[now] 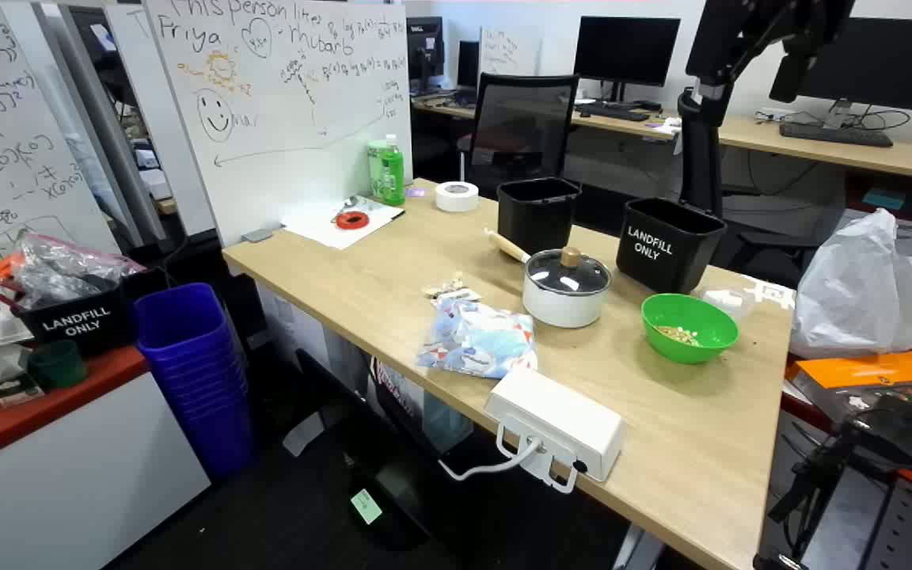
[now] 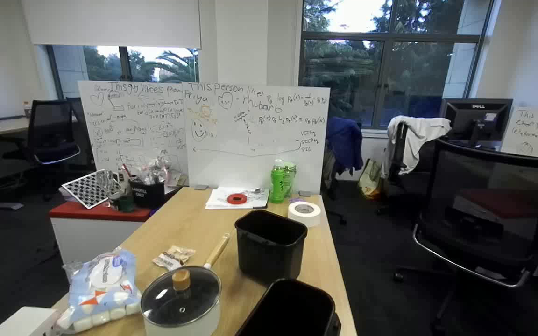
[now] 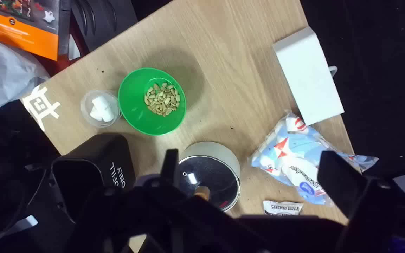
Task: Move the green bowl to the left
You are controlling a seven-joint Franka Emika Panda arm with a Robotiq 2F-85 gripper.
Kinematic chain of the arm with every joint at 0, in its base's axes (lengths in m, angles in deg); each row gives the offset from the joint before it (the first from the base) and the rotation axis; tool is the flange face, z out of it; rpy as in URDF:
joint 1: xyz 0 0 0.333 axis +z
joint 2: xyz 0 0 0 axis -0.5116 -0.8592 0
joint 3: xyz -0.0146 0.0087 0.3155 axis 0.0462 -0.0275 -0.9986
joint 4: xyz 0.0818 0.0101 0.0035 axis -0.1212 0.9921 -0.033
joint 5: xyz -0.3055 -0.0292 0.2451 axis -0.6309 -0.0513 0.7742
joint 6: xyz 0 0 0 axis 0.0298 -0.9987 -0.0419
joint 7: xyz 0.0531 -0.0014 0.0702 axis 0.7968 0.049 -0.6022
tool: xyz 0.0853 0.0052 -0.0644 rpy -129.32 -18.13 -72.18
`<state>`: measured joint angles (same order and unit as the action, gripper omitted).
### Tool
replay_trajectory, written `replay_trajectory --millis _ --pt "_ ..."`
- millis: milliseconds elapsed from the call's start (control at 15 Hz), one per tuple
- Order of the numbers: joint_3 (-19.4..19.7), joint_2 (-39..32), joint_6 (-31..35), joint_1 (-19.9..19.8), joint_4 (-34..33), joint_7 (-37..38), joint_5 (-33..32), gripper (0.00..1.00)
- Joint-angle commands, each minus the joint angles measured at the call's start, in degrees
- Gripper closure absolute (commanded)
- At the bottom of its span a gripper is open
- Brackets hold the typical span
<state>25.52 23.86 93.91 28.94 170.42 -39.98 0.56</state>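
Observation:
The green bowl [image 1: 705, 321] stands upright on the wooden table near its right end in an exterior view, with some nuts in it. In the wrist view the green bowl [image 3: 134, 98] is at upper left, beside a small clear cup of white pieces. It is out of view in an exterior view. My gripper [image 1: 749, 91] is high above the table, apart from the bowl. In the wrist view my gripper [image 3: 250, 157] has its two fingers wide apart with nothing between them.
A white lidded pot [image 1: 564, 297] stands near the bowl. Two black bins [image 1: 539, 218] line the far edge. A marshmallow bag [image 1: 480, 336] and a white box [image 1: 555, 416] lie along the near edge. A clear cup [image 3: 100, 109] sits right beside the bowl.

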Motion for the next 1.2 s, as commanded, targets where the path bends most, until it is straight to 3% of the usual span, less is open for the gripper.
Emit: replay_trajectory --millis 0,400,867,933,1000,1133 --pt "0.82 -0.13 -0.2 0.95 -0.14 0.33 -0.39 0.0" --pt "2.46 -0.7 0.76 -0.36 1.96 7.14 3.04 0.0" --pt "5.29 -2.56 1.02 -4.43 7.16 24.06 3.61 0.0" --pt "4.4 -1.83 3.36 -5.32 8.89 28.61 1.16 0.0" --pt "5.7 -2.28 1.24 -3.72 7.4 23.8 1.76 0.0" --pt "5.69 -2.3 2.23 -4.03 8.37 27.22 1.41 0.0"
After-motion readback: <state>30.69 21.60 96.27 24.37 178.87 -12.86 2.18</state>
